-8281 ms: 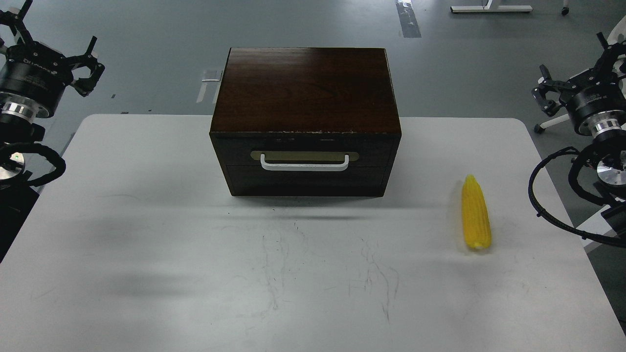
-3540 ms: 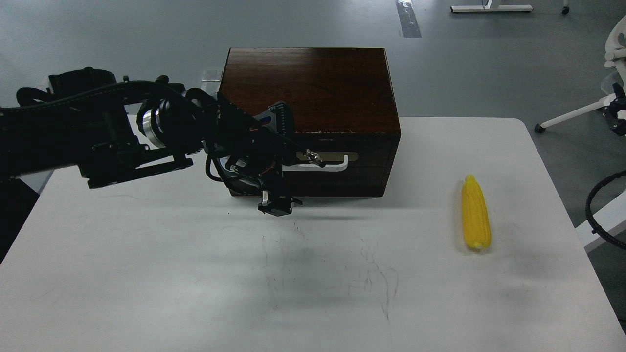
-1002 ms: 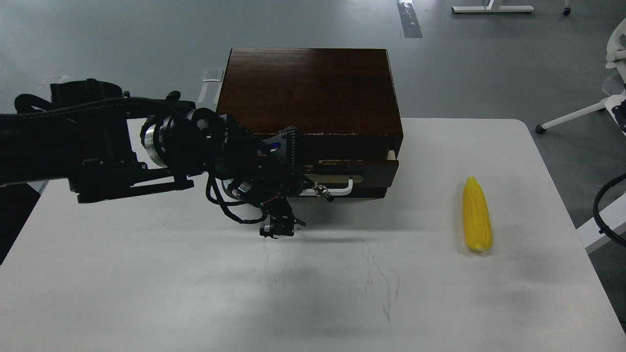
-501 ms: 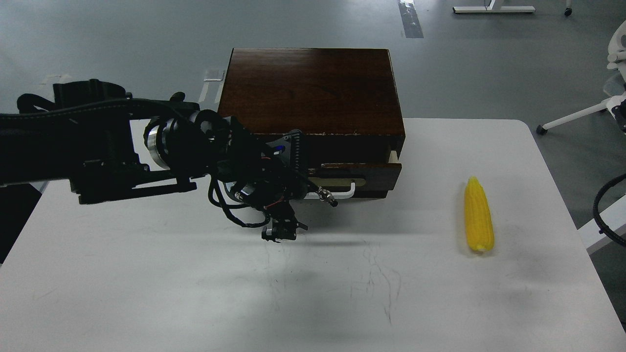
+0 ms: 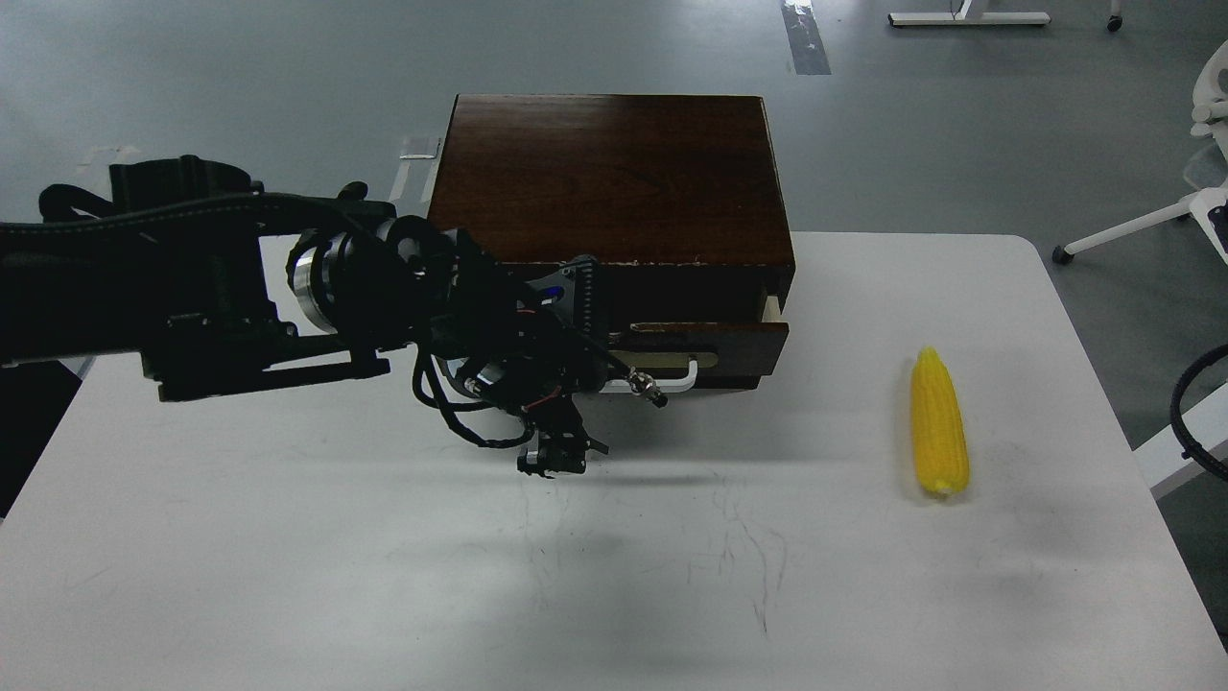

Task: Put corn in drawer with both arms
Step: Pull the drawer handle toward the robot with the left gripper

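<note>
1. Nearest the viewer, the white table is seen bare and scuffed, with faint scratch marks near its middle.
2. Further in, at the right, the corn lies flat on the table, pointed end away, well apart from the box and touched by nothing.
3. At mid-depth the left gripper is held at the white handle of the drawer. How far the jaws are parted cannot be told, since the dark fingers overlap the handle; a grip on it is judged likely.
4. The drawer is seen drawn out only a little from the dark wooden box, a pale strip of its side showing at the right.
5. The opening step is judged to be in hand. A further straight pull toward the viewer is called for, until the gap admits the cob.
6. The right gripper is not in view; only a loop of cable shows at the right edge.
</note>
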`<state>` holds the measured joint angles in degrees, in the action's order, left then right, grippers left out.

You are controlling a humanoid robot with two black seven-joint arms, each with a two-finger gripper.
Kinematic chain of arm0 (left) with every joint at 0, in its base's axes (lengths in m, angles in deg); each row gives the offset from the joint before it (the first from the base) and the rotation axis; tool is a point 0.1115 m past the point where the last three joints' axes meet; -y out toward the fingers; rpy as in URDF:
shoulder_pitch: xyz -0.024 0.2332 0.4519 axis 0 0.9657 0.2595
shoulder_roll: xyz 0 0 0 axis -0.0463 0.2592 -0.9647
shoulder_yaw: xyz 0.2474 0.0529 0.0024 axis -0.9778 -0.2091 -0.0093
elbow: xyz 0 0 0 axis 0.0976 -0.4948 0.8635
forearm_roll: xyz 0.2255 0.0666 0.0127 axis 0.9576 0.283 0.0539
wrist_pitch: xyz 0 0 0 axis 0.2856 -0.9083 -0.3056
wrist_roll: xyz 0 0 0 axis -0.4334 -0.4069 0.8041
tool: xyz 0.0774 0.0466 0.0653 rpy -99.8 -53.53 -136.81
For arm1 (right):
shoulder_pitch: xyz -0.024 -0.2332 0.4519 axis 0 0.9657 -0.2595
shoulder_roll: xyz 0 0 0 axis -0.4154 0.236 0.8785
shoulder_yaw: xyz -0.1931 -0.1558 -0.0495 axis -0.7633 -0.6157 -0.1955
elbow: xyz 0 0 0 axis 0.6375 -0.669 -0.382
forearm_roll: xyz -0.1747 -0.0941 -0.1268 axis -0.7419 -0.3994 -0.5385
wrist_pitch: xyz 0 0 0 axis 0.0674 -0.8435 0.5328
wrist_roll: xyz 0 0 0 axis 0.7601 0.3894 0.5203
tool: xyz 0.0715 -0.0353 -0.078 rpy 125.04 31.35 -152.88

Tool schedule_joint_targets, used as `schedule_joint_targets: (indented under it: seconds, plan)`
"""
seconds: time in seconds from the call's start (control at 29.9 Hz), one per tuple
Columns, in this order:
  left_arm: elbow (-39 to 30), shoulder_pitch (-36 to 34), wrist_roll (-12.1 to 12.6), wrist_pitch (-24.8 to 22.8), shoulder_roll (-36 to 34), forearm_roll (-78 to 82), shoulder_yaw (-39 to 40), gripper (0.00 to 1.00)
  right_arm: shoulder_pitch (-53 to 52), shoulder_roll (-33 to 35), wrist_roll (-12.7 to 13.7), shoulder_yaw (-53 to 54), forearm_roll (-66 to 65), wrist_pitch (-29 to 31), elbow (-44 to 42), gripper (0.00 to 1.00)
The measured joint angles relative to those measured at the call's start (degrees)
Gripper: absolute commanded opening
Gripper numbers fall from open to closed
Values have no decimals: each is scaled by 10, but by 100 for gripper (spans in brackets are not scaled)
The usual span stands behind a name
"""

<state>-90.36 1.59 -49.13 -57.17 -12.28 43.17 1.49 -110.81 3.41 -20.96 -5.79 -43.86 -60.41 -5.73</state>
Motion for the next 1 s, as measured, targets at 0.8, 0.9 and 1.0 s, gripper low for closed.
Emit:
schedule_joint_targets:
  seconds: [0.8,0.9,1.0]
  plan:
    - [-15,-4,0,1,9,-3,0,70,0,1,0,0,0,0,1,100]
    - [-16,-4,0,1,9,-3,0,70,0,1,0,0,0,0,1,100]
    - [-18,-5,0,1,9,-3,0,70,0,1,0,0,0,0,0,100]
